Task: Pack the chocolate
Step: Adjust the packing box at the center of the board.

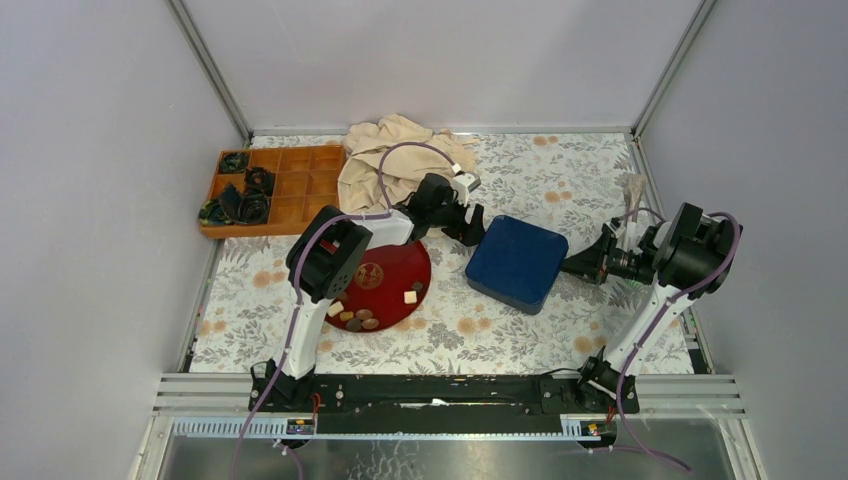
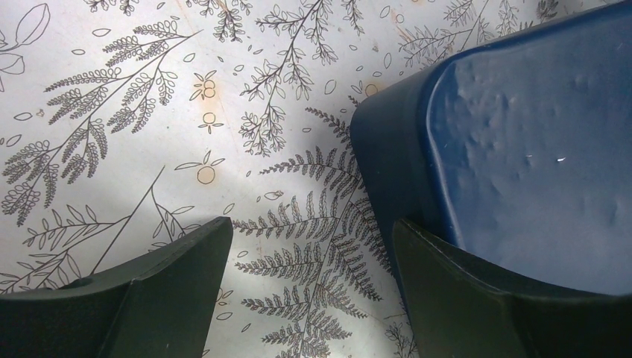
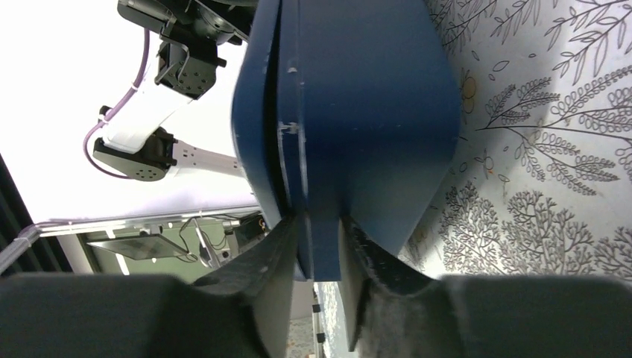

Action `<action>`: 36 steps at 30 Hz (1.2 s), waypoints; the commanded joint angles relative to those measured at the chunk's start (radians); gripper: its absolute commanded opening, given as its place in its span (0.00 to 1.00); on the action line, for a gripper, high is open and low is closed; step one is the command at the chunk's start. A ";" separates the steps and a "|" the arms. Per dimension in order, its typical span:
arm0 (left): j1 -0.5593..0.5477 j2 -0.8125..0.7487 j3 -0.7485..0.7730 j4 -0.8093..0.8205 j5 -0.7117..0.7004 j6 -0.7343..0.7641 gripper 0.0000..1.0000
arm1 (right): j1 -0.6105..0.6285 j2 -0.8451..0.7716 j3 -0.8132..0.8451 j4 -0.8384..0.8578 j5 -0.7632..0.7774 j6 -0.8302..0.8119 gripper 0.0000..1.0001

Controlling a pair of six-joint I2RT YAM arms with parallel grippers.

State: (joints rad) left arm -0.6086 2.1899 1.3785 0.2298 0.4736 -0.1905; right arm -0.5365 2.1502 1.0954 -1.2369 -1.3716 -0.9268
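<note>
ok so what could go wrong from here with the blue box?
Right gripper jaws straddle the dark blue rounded square box at its lid seam; lifting may tilt or drag the whole box.
Left gripper jaws are open, one finger close to the box's side; a small move could shove it.
Chocolate pieces on the round red plate lie beside the left arm's elbow; a swing might scatter them.

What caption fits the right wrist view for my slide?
Right gripper, its jaws astride an edge of the blue box on the floral tablecloth; left arm behind.
</note>
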 commanded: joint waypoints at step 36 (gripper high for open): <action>0.014 -0.134 -0.139 -0.033 -0.047 -0.098 0.90 | 0.170 -0.559 -0.194 0.727 0.484 0.848 0.68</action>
State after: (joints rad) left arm -0.5900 2.1109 1.2778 0.2298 0.4141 -0.2329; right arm -0.4023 1.6390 0.8993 -0.5297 -0.8867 -0.1638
